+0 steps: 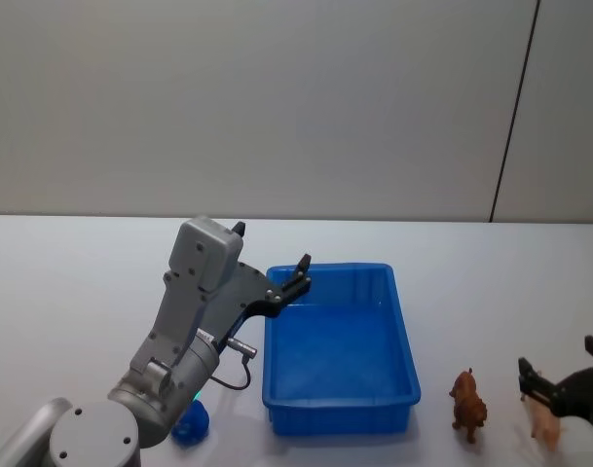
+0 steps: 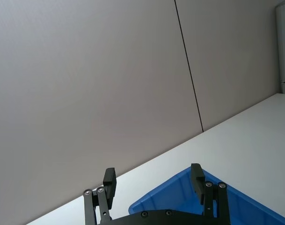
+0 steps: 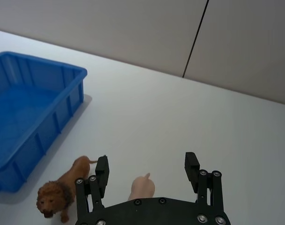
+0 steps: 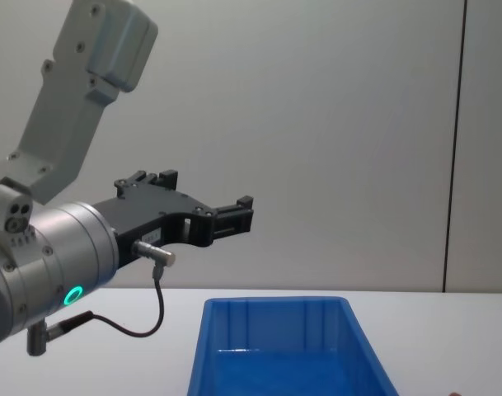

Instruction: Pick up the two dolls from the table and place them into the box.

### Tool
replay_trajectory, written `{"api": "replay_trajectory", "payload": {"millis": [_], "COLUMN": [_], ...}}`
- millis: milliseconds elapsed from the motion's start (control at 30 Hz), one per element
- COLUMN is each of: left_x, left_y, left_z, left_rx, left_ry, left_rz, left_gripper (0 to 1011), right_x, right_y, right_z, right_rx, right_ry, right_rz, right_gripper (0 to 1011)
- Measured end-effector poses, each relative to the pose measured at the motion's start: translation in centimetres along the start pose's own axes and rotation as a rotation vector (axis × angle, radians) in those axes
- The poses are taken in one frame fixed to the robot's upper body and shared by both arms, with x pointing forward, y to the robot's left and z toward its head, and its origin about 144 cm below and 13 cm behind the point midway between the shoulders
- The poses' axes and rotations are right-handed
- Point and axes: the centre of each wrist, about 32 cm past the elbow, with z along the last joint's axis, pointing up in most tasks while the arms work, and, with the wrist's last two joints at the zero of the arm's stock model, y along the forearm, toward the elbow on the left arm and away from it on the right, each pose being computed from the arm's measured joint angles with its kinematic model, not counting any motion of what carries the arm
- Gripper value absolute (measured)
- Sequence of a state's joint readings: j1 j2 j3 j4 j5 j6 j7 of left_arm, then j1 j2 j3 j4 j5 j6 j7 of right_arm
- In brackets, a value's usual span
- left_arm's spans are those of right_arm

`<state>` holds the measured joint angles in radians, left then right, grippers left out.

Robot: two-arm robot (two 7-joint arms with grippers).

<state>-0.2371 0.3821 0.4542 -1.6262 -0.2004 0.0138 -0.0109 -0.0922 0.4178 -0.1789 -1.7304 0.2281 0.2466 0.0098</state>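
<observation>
Hovering my right gripper (image 3: pixel 147 164), spread wide, astride the pale doll (image 3: pixel 142 187) on the table (image 1: pixel 82 272) right of the box (image 1: pixel 403 331), brown doll (image 3: pixel 69 180) between. It looks light, hard, slick; I'd pinch its torso. Left gripper (image 2: pixel 153 176) hangs wide, empty, above the box's left rim

Bright, even, diffuse light. The box (image 1: pixel 340 409) throws a thin soft shadow onto the table (image 1: pixel 72 272) along its base, and a pale sheen lies across its glossy floor. The wall (image 1: pixel 277 97) behind it is evenly lit.
</observation>
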Motion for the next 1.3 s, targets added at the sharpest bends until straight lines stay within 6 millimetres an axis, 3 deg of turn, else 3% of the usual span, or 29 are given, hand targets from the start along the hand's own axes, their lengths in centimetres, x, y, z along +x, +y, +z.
{"api": "replay_trajectory", "payload": {"millis": [1033, 1300], "left_x": [0.0, 0.0], "left_y": [0.0, 0.0], "left_z": [0.0, 0.0], "left_rx": [0.000, 0.000], "left_ry": [0.000, 0.000], "left_rz": [0.000, 0.000], "left_gripper": [1001, 1001], "right_x": [-0.5, -0.5], "right_y": [1.2, 1.6], "right_z": [-3.2, -3.6], "right_rx": [-0.201, -0.222], "right_ry": [0.035, 0.066], "right_rz": [0.018, 0.020], "right_gripper": [998, 810]}}
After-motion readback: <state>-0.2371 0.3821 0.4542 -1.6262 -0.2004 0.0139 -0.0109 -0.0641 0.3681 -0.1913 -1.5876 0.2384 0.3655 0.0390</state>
